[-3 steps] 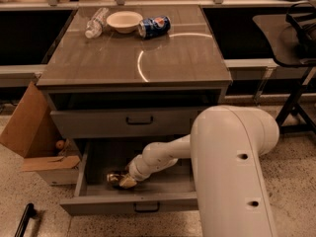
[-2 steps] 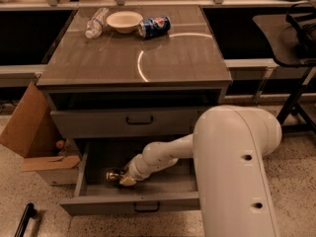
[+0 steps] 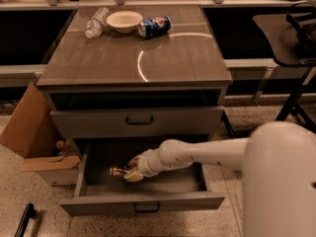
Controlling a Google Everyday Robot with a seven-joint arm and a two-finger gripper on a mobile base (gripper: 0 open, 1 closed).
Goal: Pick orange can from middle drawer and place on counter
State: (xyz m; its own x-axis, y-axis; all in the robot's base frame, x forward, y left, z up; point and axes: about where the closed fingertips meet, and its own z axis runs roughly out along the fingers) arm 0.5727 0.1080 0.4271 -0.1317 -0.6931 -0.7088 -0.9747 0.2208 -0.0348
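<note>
Grey-walled middle drawer (image 3: pixel 143 201) open, with the orange can (image 3: pixel 117 171) lying inside at left, right at the pincer (image 3: pixel 129 174). Pincer clenched. Could lose the dented can while lifting, or strike the upper drawer front (image 3: pixel 138 121) before reaching the surface (image 3: pixel 98 58).

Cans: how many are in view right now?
2. The blue Pepsi can lies on the counter beside the white bowl; the orange can is in the open middle drawer, at the gripper. The arm may hide more.
</note>
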